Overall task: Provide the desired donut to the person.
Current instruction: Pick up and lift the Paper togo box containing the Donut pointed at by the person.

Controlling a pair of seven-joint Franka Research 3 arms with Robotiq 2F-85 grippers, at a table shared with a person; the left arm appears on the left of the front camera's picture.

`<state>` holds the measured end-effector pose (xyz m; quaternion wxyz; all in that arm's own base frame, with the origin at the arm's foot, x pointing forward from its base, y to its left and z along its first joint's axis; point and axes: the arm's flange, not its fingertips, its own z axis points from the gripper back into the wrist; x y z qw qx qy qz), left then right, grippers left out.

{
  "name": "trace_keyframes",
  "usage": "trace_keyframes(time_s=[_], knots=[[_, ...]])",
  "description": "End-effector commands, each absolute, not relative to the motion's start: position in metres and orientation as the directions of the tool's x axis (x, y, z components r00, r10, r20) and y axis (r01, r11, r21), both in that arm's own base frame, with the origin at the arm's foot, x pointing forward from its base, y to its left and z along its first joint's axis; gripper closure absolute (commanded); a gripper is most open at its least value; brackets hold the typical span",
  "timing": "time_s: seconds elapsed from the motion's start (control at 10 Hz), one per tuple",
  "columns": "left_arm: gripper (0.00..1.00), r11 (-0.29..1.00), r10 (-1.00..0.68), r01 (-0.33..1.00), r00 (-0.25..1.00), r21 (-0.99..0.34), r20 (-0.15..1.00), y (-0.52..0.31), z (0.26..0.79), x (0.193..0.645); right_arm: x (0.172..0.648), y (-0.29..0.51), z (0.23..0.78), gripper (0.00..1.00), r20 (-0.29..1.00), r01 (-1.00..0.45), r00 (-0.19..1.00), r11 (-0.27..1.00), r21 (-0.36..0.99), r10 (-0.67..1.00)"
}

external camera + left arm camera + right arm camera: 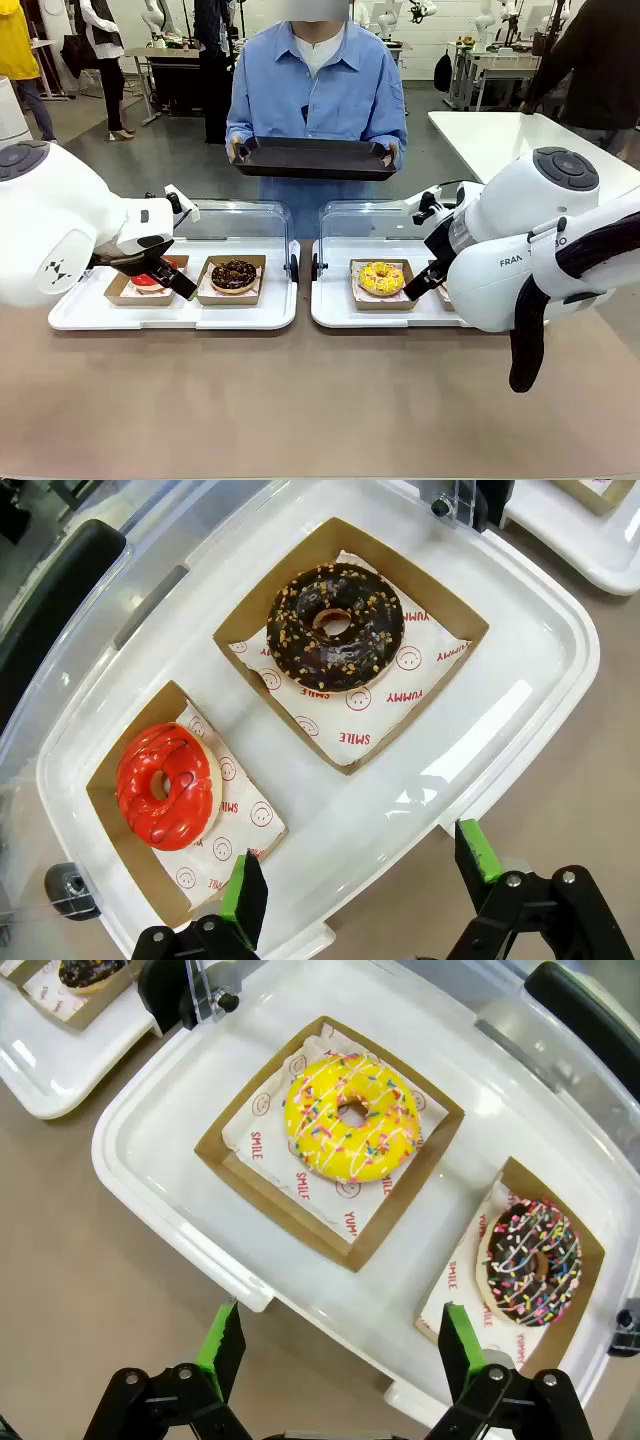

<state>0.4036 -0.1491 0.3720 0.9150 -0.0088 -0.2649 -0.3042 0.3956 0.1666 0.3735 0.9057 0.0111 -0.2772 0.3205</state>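
Donuts: four, each in its own open cardboard box, none picked up.

Nearest me, left gripper: jaws wide apart, nothing between them. It hangs over the near rim of the left tray. One green pad sits just over the corner of the red donut's paper liner; I can't tell if it touches. Red donut is the closest one to that gripper. Nut donut, chocolate glaze, is in the next box, further along the same tray.

Right gripper: jaws also wide apart, empty, over the near rim of the right tray. Yellow donut, white drizzle and sprinkles, is ahead of it. Sprinkle donut, chocolate, is off to one side in its own box on the same tray.

Both trays lie side by side on the table, with clear lids hinged up behind them.

Far side: person stands facing me and holds a black tray level with both hands, well apart from the donuts.
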Motion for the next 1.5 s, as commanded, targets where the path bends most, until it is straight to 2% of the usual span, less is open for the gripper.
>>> trace_keyframes(time_s=[0.0, 1.3, 1.4], knots=[[0.00, 0.815, -0.552, 0.561, 0.675, 0.145, 0.490, -0.149, 0.372, 0.404, 0.396, 0.167, 0.374, 0.00, 0.509, -0.587, 0.641, 0.794, -0.158, 0.574], [0.00, 0.815, -0.552, 0.561, 0.675, 0.145, 0.490, -0.149, 0.372, 0.404, 0.396, 0.167, 0.374, 0.00, 0.509, -0.587, 0.641, 0.794, -0.158, 0.574], [0.00, 0.820, -0.549, 0.557, 0.703, 0.130, 0.452, -0.148, 0.382, 0.400, 0.393, 0.159, 0.383, 0.00, 0.507, -0.578, 0.664, 0.808, -0.118, 0.549]])
